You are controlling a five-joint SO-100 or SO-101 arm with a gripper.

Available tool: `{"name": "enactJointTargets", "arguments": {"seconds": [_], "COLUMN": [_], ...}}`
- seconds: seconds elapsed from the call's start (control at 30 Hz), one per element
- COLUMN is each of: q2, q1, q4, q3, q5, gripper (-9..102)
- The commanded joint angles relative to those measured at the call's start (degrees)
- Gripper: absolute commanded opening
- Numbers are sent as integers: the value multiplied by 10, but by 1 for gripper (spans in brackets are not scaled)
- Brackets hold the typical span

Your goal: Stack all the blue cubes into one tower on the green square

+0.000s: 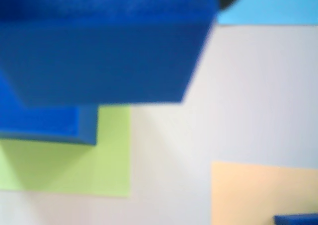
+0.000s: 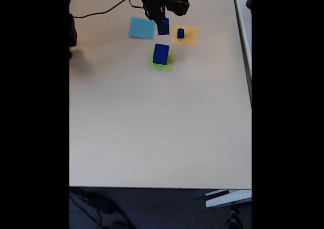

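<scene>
Gripper (image 2: pixel 163 23) raised, fingers closed on cube (image 2: pixel 163 27)

I can read no text, label, brand, number or sign anywhere here, neither on what I carry nor on the table.

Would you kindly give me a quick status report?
Claw shut on mid-sized blue cube, airborne. Largest cube on green square. Smallest cube on orange square. Path unobstructed.

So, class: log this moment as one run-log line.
gripper: shut on medium blue cube | large blue cube: on green square | small blue cube: waiting
</scene>
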Motion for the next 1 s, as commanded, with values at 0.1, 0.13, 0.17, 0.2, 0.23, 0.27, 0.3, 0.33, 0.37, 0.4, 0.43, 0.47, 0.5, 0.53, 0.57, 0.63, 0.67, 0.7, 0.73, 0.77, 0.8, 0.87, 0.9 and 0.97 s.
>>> {"name": "enactJointTargets", "arguments": {"seconds": [0.1,0.13,0.17,0.2,0.23,0.27,0.3,0.33,0.37,0.4,0.43,0.47,0.5,0.53,0.57,0.63,0.67,0.7,0.73,0.77,0.8,0.87,0.9,0.97], "q2": [11,8,5,2,-2,-3,-3,-3,-3,-1,0,2,4,5,6,9,11,12,13,13,14,17,18,18], "q1": [28,30,31,33,33,34,35,35,36,37,37,38,39,40,40,42,43,44,45,47,47,49,50,52], "q4": [-57,-62,-63,-65,-69,-76,-82,-83,-83,-84,-87,-88,-90,-91,-92,-92,-92,-93,-93,-93,-93,-93,-93,-93], "q3": [30,30,30,30,31,36,40,42,44,48,52,56,62,65,68,76,80,83,85,85,86,90,90,90], "q5": [-24,-26,-26,-27,-29,-31,-31,-31,-29,-28,-28,-28,-26,-25,-25,-24,-22,-22,-22,-23,-24,-25,-25,-25], "gripper": [0,0,0,0,0,0,0,0,0,0,0,0,0,0,0,0,0,0,0,0,0,0,0,1]}}
